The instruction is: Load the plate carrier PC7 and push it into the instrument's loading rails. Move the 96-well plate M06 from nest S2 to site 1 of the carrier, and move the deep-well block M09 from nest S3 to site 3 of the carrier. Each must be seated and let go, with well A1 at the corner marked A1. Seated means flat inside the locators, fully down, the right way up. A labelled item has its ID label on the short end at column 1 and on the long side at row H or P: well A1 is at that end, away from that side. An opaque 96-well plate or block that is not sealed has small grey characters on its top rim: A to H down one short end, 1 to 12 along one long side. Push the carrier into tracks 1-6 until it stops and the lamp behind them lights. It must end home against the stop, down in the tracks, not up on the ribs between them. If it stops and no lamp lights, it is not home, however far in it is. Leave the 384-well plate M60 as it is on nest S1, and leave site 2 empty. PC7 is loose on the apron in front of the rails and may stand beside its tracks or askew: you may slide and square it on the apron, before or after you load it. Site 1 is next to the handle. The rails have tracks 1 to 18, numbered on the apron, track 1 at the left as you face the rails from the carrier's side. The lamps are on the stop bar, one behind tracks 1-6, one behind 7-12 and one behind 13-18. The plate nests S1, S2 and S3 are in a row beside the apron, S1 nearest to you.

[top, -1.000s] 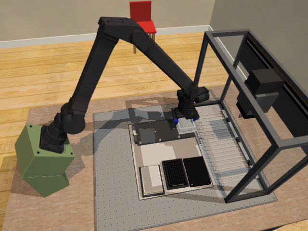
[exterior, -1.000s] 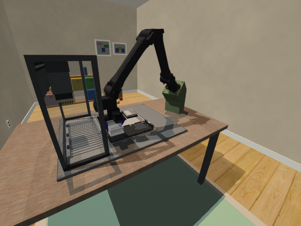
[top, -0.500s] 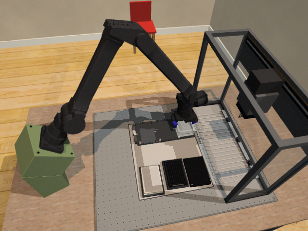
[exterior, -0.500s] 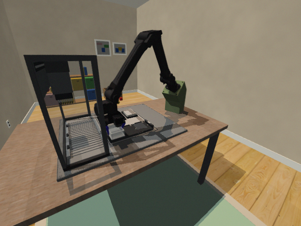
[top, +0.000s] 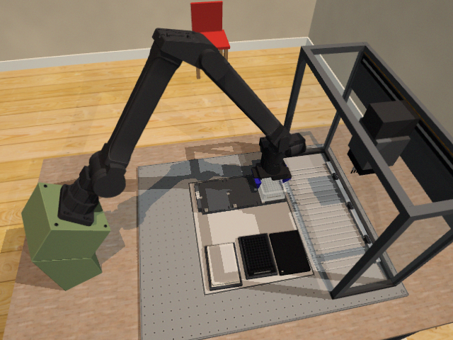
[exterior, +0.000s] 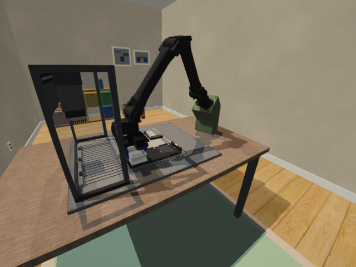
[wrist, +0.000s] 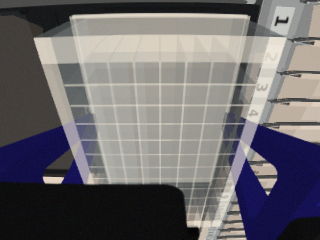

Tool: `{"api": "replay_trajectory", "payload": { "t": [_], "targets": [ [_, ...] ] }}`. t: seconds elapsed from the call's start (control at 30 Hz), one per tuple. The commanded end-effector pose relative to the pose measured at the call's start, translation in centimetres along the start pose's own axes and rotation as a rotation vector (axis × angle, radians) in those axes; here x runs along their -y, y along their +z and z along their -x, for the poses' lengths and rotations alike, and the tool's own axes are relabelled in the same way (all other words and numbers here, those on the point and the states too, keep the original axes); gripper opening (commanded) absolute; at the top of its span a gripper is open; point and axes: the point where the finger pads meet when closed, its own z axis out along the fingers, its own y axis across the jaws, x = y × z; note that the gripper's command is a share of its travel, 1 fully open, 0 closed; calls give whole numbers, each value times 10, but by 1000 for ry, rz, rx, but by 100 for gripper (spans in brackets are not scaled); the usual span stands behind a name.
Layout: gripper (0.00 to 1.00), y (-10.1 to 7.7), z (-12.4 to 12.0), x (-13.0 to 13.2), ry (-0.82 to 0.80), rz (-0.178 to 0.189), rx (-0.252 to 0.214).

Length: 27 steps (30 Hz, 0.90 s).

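My gripper [top: 272, 180] is shut on the clear deep-well block M09 [top: 272, 190], with its blue fingers on the block's two long sides [wrist: 160, 150]. The block is at the end of the dark carrier PC7 [top: 226, 193] nearest the rails [top: 325, 215], low over or on that end site; I cannot tell if it is fully down. It also shows in the exterior view [exterior: 137, 156]. The rest of the carrier is bare. The black 96-well plate M06 [top: 257, 256] lies on the middle nest. The white plate M60 [top: 223, 264] lies on the nest to its left. The right nest [top: 289, 252] is empty.
The instrument's dark frame [top: 369, 164] stands over the rails, with a pipetting head [top: 383, 139] hanging at its back. Track number 1 [wrist: 281, 21] shows on the apron beside the block. My green base [top: 64, 234] stands at the table's left.
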Motion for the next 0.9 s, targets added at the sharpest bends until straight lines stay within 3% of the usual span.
{"api": "replay_trajectory", "payload": {
  "t": [0.0, 0.87],
  "targets": [
    [0, -8, 4, 23, 13, -38, 6],
    [0, 4, 1, 9, 14, -19, 4]
  ]
}}
